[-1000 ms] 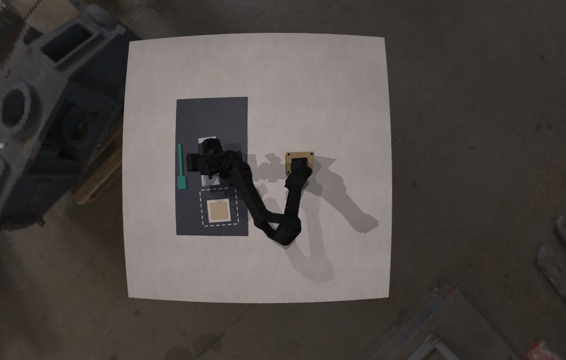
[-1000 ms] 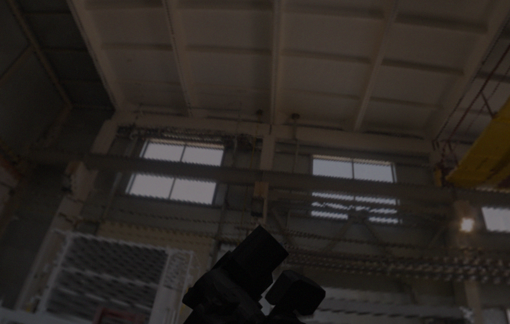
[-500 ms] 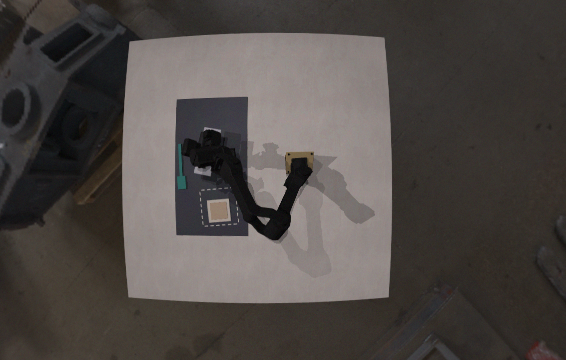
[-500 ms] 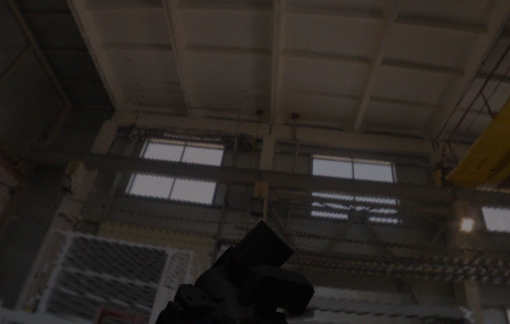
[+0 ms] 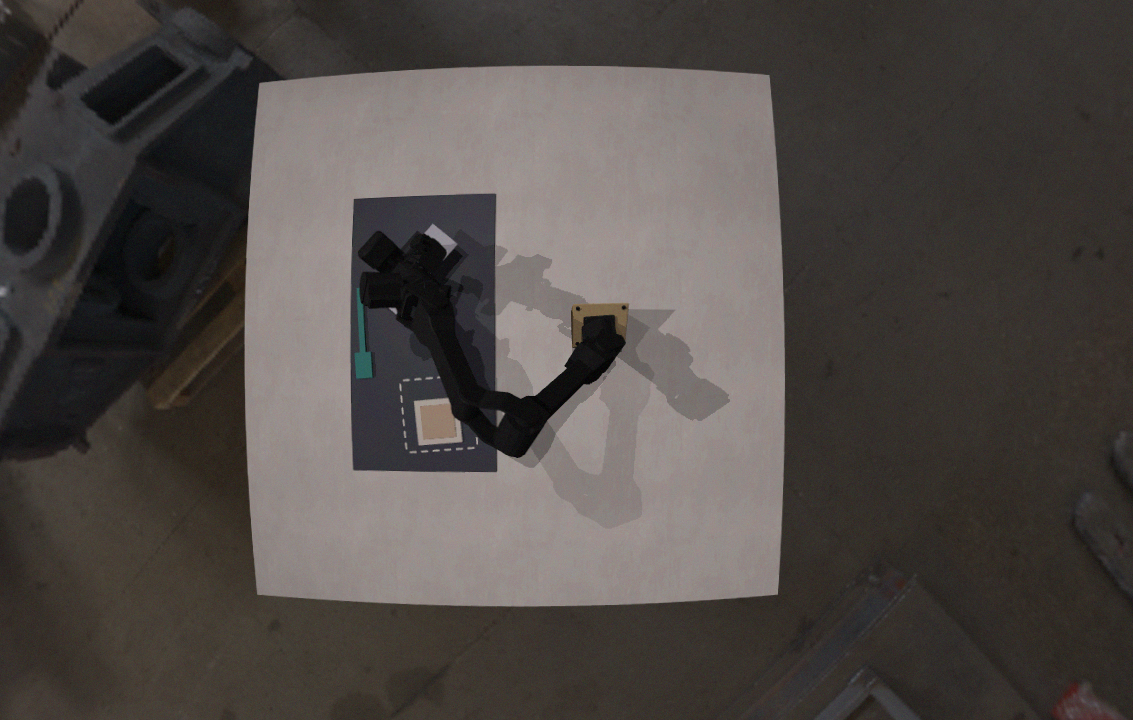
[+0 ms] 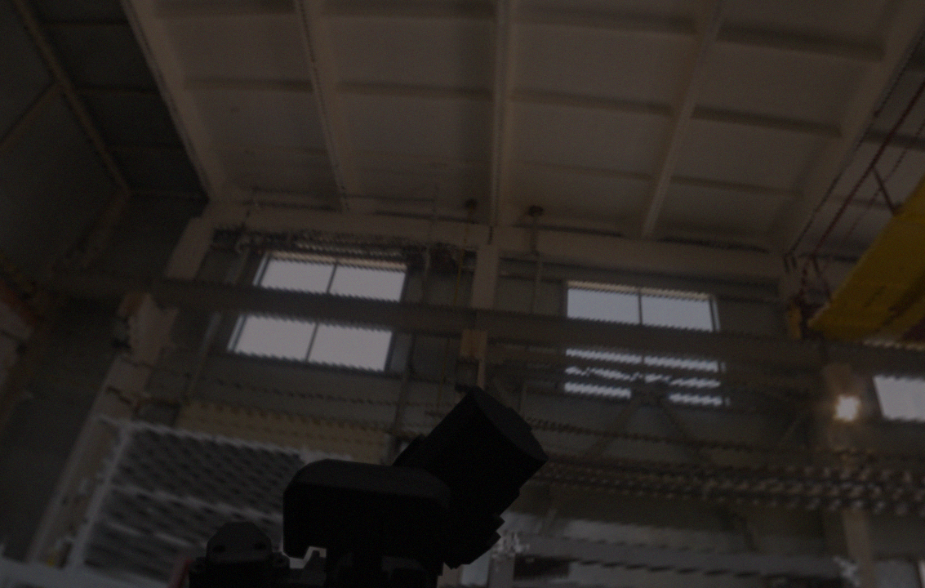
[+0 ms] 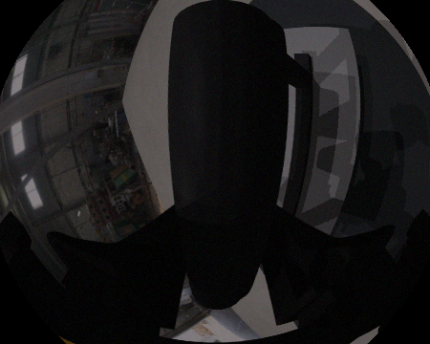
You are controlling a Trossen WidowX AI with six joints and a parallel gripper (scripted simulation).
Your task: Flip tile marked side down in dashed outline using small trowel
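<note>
My gripper (image 5: 414, 275) (image 7: 223, 201) is shut on the dark handle of the trowel (image 5: 439, 237) (image 7: 226, 110), above the upper part of the dark mat (image 5: 409, 213). The trowel's pale grey blade lies at a slant under the arm in the top view, with only corners showing; its height is hard to tell. The tile (image 5: 438, 421) lies flat inside the dashed outline (image 5: 400, 416), its tan square with a cream border facing up. The forearm covers the outline's upper right part. The gripper is apart from the tile.
A teal spatula-like tool (image 5: 362, 364) lies along the mat's left edge, partly hidden by the arm. The arm's tan base plate (image 5: 582, 309) is on the pale table (image 5: 642, 179), right of the mat. The elbow hangs near the mat's lower right edge.
</note>
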